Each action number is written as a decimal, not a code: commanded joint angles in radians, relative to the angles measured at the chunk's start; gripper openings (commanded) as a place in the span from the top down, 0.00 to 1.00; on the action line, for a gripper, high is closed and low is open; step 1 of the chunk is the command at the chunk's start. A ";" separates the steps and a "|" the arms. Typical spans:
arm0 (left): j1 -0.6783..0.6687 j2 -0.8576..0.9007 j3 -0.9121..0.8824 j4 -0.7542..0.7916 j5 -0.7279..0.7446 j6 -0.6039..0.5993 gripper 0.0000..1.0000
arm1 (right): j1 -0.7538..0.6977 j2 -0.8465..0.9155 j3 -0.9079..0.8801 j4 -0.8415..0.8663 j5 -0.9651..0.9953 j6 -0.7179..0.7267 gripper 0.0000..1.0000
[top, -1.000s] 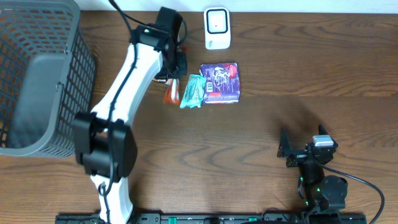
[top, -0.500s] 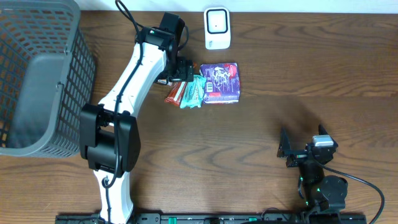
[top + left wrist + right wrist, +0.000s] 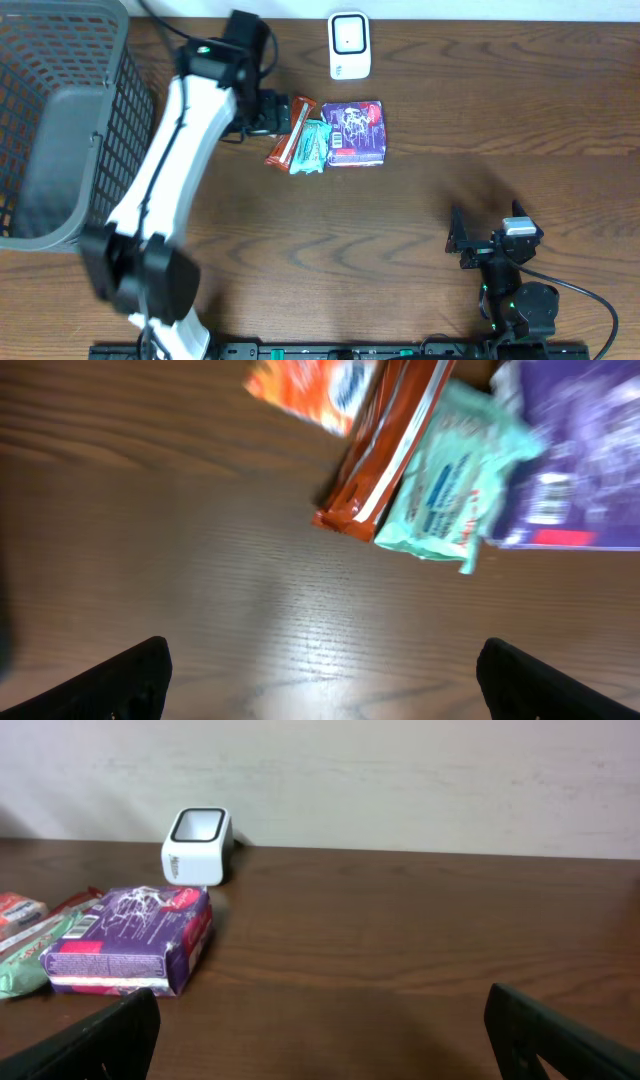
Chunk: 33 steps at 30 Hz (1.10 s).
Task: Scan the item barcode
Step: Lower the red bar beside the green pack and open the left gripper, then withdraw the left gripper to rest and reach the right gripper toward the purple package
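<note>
Dark wooden table (image 3: 420, 200) from above, grey basket (image 3: 60, 120) at left, white scanner (image 3: 349, 45) top centre, red packet (image 3: 288, 138), teal packet (image 3: 312, 148) and purple packet (image 3: 355, 132) side by side below it, left gripper (image 3: 266, 112) just beside the red packet, left wrist view, jaws wide apart, empty, right wrist view, right gripper (image 3: 320, 1050) spread wide, empty.

Your left arm: white, stretched far forward from base, wrist turned rightward. Your left hand (image 3: 272, 112): fingers spread wide, holding nothing. Your right arm: folded compact close to base. Your right hand (image 3: 487, 240): fingers wide apart, empty, facing forward.
</note>
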 commanded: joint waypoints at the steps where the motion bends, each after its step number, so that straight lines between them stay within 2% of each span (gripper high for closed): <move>1: 0.004 -0.102 0.005 -0.050 -0.020 -0.012 0.02 | -0.004 -0.003 -0.001 -0.004 -0.002 -0.011 0.01; 5: 0.033 -0.204 0.006 -0.104 -0.045 -0.017 0.02 | -0.004 -0.003 -0.001 -0.004 -0.002 -0.010 0.01; 14: 0.141 -0.399 0.005 -0.108 -0.045 -0.035 0.02 | -0.004 -0.003 -0.001 -0.004 -0.003 -0.010 0.01; 25: 0.142 -0.435 0.005 -0.108 -0.045 -0.035 0.02 | -0.004 -0.003 -0.001 0.000 -0.007 -0.006 0.01; 28: 0.142 -0.435 0.005 -0.108 -0.045 -0.035 0.02 | -0.003 -0.003 -0.001 0.005 -0.083 0.089 0.01; 30: 0.142 -0.435 0.005 -0.108 -0.045 -0.035 0.02 | -0.003 -0.003 -0.001 0.012 -0.183 0.207 0.01; 33: 0.142 -0.435 0.005 -0.108 -0.045 -0.035 0.02 | -0.002 -0.003 -0.001 0.027 -0.503 0.615 0.01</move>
